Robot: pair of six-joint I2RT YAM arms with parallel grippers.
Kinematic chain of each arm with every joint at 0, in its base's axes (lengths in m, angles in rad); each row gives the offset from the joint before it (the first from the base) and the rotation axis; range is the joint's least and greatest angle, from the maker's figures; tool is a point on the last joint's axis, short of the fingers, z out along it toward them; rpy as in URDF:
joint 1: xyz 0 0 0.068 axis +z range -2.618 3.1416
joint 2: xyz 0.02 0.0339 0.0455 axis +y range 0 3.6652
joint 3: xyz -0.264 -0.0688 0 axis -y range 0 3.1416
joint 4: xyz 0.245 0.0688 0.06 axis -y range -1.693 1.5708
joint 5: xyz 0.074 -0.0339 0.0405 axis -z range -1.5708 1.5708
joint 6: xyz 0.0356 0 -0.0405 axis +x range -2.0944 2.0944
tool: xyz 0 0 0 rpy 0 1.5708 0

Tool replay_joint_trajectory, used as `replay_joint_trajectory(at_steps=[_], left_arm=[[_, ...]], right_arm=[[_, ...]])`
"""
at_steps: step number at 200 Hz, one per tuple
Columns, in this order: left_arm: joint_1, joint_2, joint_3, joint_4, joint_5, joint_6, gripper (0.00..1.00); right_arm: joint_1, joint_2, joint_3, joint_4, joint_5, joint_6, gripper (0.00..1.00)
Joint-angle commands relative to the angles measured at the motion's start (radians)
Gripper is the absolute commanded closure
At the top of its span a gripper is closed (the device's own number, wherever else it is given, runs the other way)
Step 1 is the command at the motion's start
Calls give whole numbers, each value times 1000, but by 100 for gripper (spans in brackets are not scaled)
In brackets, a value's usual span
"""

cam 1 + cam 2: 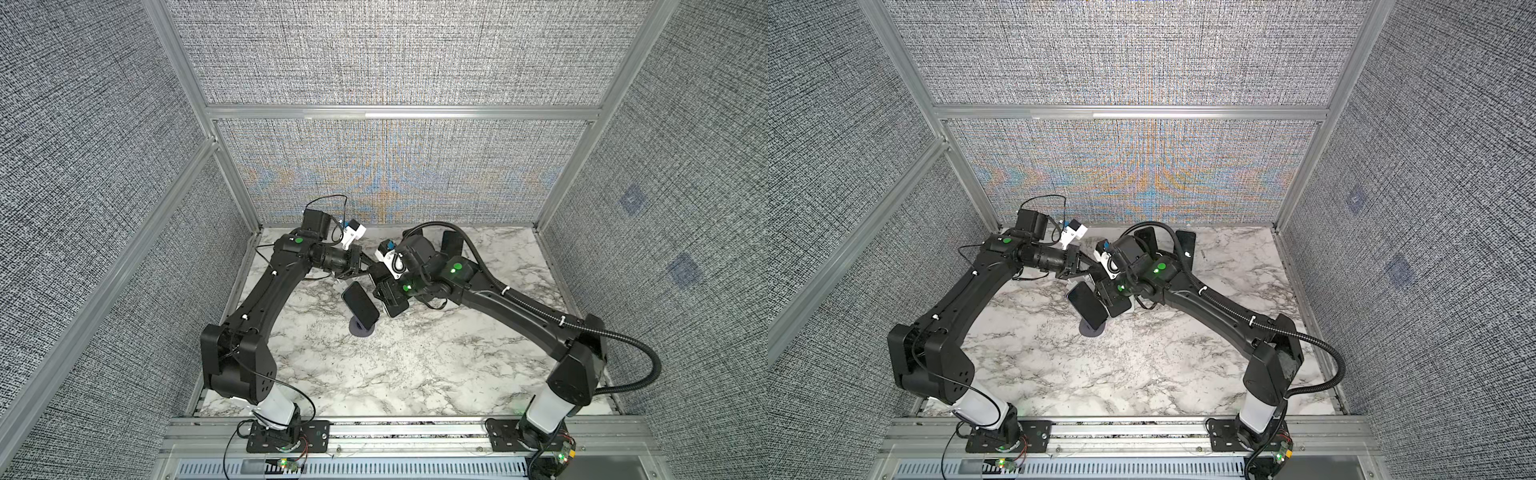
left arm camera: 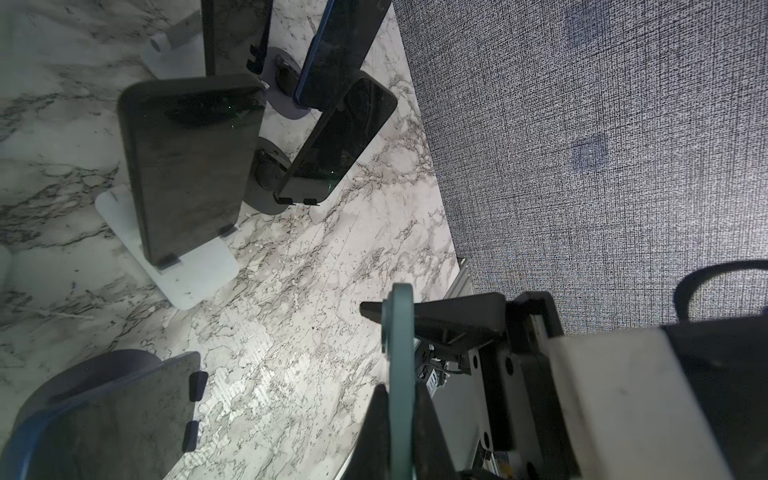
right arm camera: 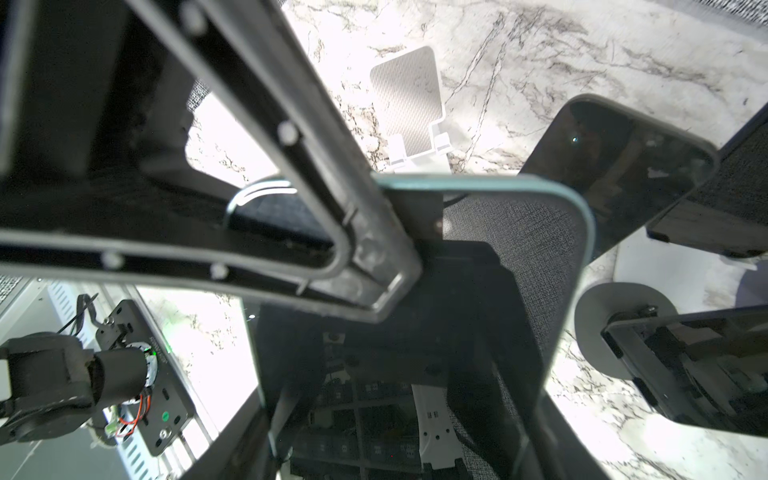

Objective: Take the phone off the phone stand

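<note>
**Phone off the stand, sitting between two pincers**

The teal-cased phone (image 2: 401,374) is hanging above the marble surface (image 1: 415,365), clear of the empty white stand (image 3: 409,108). Removal looks done, with setting down likely remaining. The left pincer (image 2: 399,353) is clamping it tight. The right pincer (image 3: 401,386) is straddling its sides, half-narrowed. I cannot tell whether it is gripping.

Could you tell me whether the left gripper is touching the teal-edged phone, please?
Touching. The left wrist view shows the left gripper shut on the phone, its jaws pressed against both faces with no gap.
</note>
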Motion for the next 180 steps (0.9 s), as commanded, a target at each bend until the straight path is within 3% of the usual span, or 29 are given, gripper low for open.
replay_joint_trajectory(at_steps=[1,22,57,95,120,142,180], left_arm=[[0,4,12,2,32,13,87],[0,4,7,3,28,14,69],[3,-1,29,-13,-10,46,52],[89,-27,67,-47,-85,93,50],[156,-42,80,-82,-237,144,50],[162,-65,50,-74,-387,192,50],[162,-134,-81,74,-474,223,49]], right_arm=[[1,-2,-6,57,35,26,66],[-2,0,-4,62,36,37,70],[-11,-15,-17,59,54,75,79],[-16,-45,-24,-46,100,180,80],[-1,-74,-82,-129,136,345,84],[45,-73,-114,-223,191,470,86],[114,-33,-175,-260,230,648,87]])
